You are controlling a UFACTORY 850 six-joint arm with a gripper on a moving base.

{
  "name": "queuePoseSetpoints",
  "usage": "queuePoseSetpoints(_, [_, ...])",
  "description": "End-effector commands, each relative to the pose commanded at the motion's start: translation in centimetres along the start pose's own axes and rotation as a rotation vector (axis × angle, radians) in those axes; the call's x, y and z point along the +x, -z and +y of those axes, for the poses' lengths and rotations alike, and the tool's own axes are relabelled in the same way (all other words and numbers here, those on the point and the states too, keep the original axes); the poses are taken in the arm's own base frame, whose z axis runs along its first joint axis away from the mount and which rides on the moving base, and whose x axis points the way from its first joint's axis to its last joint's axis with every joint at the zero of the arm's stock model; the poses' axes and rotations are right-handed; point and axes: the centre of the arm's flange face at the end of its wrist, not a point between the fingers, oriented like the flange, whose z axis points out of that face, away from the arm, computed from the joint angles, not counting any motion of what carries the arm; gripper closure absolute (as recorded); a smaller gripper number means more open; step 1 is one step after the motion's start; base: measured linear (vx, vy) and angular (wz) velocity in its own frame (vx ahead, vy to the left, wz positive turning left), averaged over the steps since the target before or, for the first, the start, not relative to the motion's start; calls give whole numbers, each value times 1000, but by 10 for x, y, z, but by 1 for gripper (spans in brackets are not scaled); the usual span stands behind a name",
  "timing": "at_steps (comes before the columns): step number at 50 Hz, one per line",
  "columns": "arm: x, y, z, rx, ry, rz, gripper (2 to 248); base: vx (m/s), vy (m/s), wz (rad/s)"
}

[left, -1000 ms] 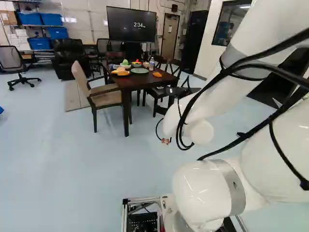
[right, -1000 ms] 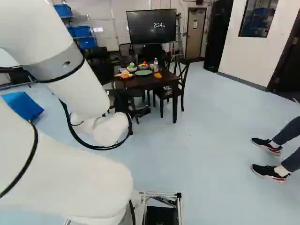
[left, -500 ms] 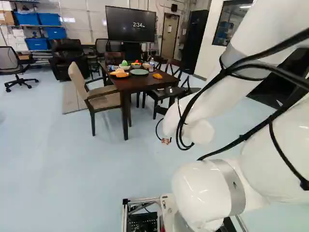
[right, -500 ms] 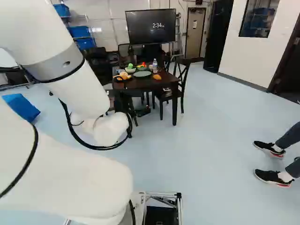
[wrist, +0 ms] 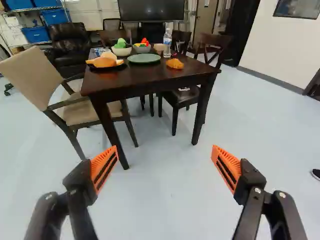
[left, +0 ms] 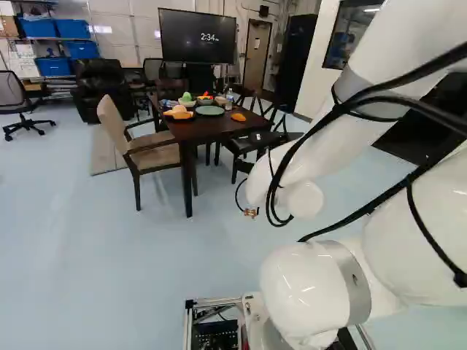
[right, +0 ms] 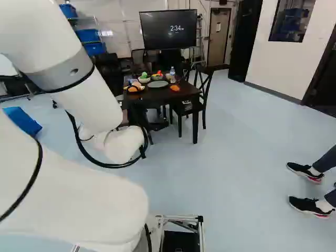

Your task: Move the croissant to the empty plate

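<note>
My gripper (right: pixel 157 125) shows as dark parts beyond the white arm in the right base view; its fingertips are hard to make out there. In the wrist view the gripper (wrist: pixel 165 167) is open, its orange pads wide apart with only floor between them. Beyond it, the orange-brown croissant (wrist: pixel 175 63) lies directly on the dark table (wrist: pixel 145 77), near its front right corner. Beside it, farther in, is the empty green plate (wrist: pixel 144 58). In the left base view the croissant (left: pixel 238 117) also sits right of the plate (left: pixel 209 111).
A black plate with food (wrist: pixel 104 62), two bowls, a cup and a bottle (wrist: pixel 167 44) share the table. A beige armchair (wrist: pixel 75 107) stands at its left, dark chairs (wrist: pixel 185 95) at its right and behind. A person's feet (right: pixel 310 206) show at the right of the right base view.
The base has moved ahead, so the table and chairs stand nearer and have shifted somewhat in both base views. The arm keeps its pose against its lowest joint.
</note>
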Motion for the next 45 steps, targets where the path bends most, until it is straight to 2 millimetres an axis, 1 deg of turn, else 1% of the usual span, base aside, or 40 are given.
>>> queuePoseSetpoints(45, [0, 0, 0, 0, 0, 0, 3, 125, -37, -4])
